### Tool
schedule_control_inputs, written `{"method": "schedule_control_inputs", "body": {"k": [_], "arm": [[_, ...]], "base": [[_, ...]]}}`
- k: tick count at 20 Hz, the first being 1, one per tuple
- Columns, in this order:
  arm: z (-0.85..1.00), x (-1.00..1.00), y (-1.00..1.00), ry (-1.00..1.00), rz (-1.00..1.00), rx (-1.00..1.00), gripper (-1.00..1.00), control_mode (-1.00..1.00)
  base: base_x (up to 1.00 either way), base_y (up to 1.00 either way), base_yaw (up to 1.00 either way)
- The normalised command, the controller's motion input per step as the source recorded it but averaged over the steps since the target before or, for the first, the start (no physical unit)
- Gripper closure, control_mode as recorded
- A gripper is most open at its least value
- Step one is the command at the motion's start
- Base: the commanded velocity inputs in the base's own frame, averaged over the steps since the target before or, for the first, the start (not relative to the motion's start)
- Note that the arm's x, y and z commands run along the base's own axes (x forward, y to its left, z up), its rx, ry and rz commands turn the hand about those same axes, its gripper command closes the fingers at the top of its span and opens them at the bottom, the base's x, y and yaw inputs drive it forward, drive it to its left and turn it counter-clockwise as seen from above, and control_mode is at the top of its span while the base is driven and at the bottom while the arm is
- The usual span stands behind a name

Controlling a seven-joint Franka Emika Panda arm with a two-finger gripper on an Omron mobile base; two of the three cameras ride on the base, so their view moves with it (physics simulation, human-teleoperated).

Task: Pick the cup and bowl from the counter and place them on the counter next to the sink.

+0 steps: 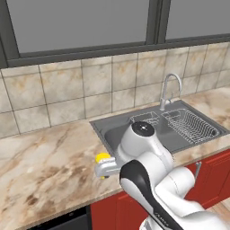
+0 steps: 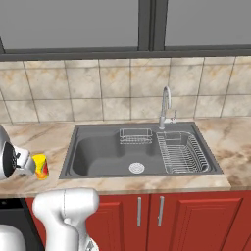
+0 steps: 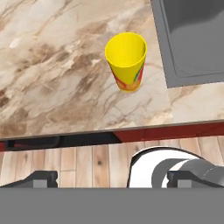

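Along the marbled bench (image 1: 49, 166), above red cabinet fronts (image 2: 162, 215), a grey sink (image 2: 100, 154) with a wire rack (image 2: 184, 152) and a chrome faucet (image 2: 165, 105) sat below a tiled wall. The yellow cup (image 3: 127, 61) stood upright on the bench just left of the sink's rim, near the front edge. The pincer (image 3: 111, 178) hung above and in front of it, its 2 fingertips spread wide, holding nothing. The cup looked placed, so the sensible move seemed a straight retreat upward, avoiding a knock. Open bench stretched to the left; the sink edge and bench lip left little room. I could not see the bowl.
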Motion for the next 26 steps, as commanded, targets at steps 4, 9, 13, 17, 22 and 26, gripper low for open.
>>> {"method": "schedule_control_inputs", "body": {"k": [4,9,13,17,22,26], "arm": [[0.0,0.0,0.0,0.0,0.0,0.0,-1.0,1.0],[0.0,0.0,0.0,0.0,0.0,0.0,-1.0,1.0],[0.0,0.0,0.0,0.0,0.0,0.0,-1.0,1.0],[0.0,0.0,0.0,0.0,0.0,0.0,-1.0,1.0],[0.0,0.0,0.0,0.0,0.0,0.0,-1.0,1.0],[0.0,0.0,0.0,0.0,0.0,0.0,-1.0,1.0]], "base": [[0.0,0.03,0.0],[-0.56,0.23,0.05],[-1.0,0.0,0.0],[-0.88,0.09,0.03],[-0.25,0.24,0.75],[0.0,0.0,1.0]]}}
